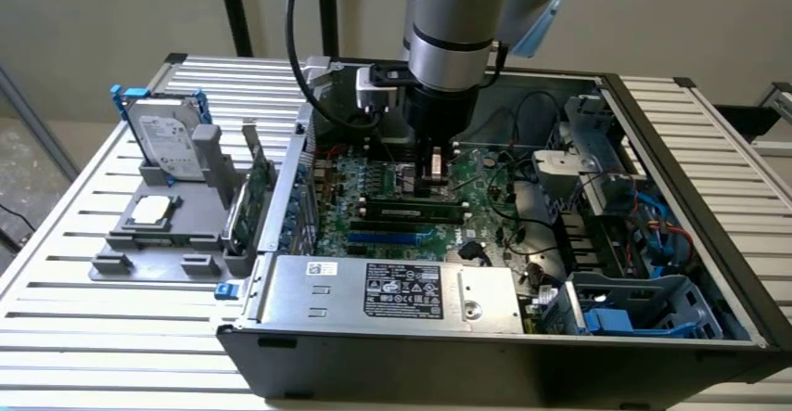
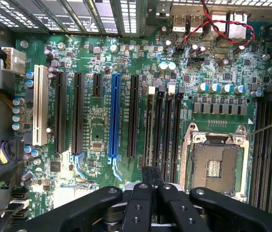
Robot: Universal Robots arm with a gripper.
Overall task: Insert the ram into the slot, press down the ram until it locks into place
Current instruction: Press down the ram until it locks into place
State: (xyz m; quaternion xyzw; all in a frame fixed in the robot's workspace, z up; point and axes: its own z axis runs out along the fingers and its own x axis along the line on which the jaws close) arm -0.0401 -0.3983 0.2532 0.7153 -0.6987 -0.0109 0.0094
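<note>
The gripper [image 1: 432, 181] hangs low over the motherboard [image 2: 102, 121]. Its jaws are shut on nothing.

The ram [image 1: 409, 211] lies just in front of and below it, apparently already resting in 1 black slot [image 1: 399, 219].

If the stick sits crooked, a push could jam it or strain the end clips.

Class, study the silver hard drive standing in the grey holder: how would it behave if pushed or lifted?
The hard drive looks metal-cased, so probably stiff and heavy for its size. It stands on edge in the grey holder, so a push near its top might tip it. Its smooth face may slip.
</note>
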